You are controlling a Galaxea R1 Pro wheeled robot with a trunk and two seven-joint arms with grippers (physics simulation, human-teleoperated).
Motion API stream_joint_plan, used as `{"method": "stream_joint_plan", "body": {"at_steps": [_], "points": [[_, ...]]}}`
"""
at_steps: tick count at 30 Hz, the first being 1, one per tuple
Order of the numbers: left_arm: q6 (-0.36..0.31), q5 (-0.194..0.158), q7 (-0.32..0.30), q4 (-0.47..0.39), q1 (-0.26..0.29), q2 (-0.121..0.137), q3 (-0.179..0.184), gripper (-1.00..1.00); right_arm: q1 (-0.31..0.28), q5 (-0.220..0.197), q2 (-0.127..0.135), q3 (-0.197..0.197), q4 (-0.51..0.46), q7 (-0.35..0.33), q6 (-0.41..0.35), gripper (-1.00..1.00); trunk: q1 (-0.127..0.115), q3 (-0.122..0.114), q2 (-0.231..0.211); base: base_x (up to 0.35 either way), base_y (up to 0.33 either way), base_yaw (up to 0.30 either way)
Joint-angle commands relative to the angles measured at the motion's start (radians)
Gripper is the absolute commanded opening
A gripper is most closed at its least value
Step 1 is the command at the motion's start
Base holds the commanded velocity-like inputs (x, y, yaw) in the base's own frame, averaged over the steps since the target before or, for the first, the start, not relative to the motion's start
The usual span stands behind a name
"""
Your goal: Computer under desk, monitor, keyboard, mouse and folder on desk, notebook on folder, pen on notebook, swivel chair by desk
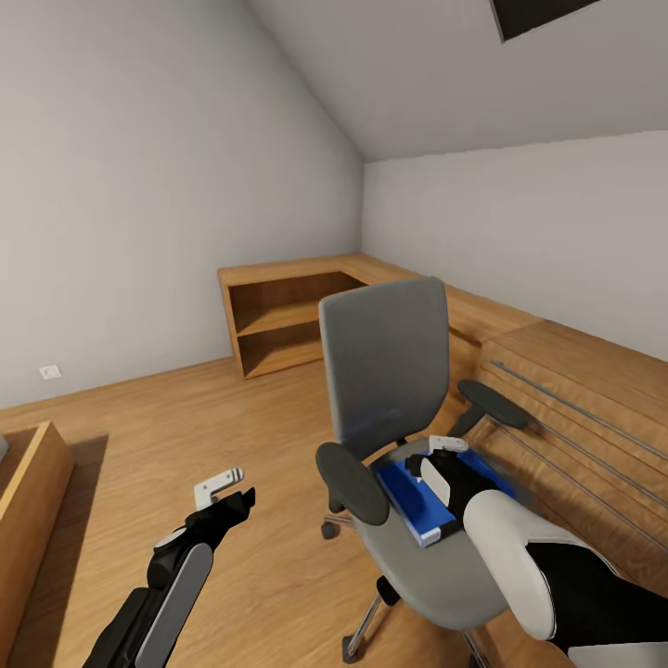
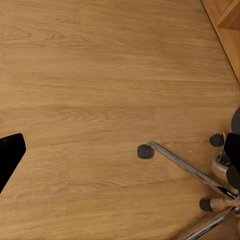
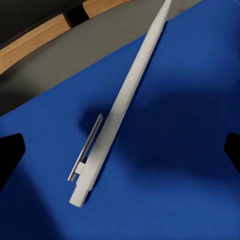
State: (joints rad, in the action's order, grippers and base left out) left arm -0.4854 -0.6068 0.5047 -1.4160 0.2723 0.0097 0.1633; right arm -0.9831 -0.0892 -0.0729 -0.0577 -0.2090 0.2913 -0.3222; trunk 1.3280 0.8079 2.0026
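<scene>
Reaching down with the right gripper point(image 3: 120, 150) over the pen point(image 3: 117, 112) | jaws wide apart, holding nothing | pen lies flat on the blue folder point(image 1: 408, 496) on the swivel chair point(image 1: 390, 371) seat, likely next grab | left gripper point(image 1: 223, 489) waits over floor, open or not unclear

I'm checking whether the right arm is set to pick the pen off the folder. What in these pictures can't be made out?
- Head view: the pen on the folder is hidden by the right gripper.
- Right wrist view: the pen runs past the picture's edge at its tip; the jaws show only as dark corners.
- Left wrist view: the chair base is cut off by the edge.
- Left gripper: jaw gap too small to judge.
</scene>
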Motion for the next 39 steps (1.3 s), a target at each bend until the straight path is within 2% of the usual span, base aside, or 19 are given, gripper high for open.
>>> {"method": "stream_joint_plan", "body": {"at_steps": [1,11,39], "points": [[-0.001,-0.01,0.01,-0.001,0.001,0.001,0.002,1.0,0.0,-0.007,-0.001,-0.005,-0.002,0.005,-0.003,1.0,0.0,0.001,0.0,0.0,0.0,0.0],[-0.001,-0.01,0.014,-0.001,0.001,0.001,0.002,1.0,0.0,-0.006,-0.001,-0.005,-0.001,0.005,-0.002,1.0,0.034,0.029,0.063,0.0,0.0,0.0],[-0.002,-0.015,0.01,0.008,0.001,0.007,-0.002,1.0,0.0,-0.004,-0.001,-0.005,-0.001,0.005,-0.002,1.0,0.034,0.029,0.063,0.029,0.0,0.0]]}}
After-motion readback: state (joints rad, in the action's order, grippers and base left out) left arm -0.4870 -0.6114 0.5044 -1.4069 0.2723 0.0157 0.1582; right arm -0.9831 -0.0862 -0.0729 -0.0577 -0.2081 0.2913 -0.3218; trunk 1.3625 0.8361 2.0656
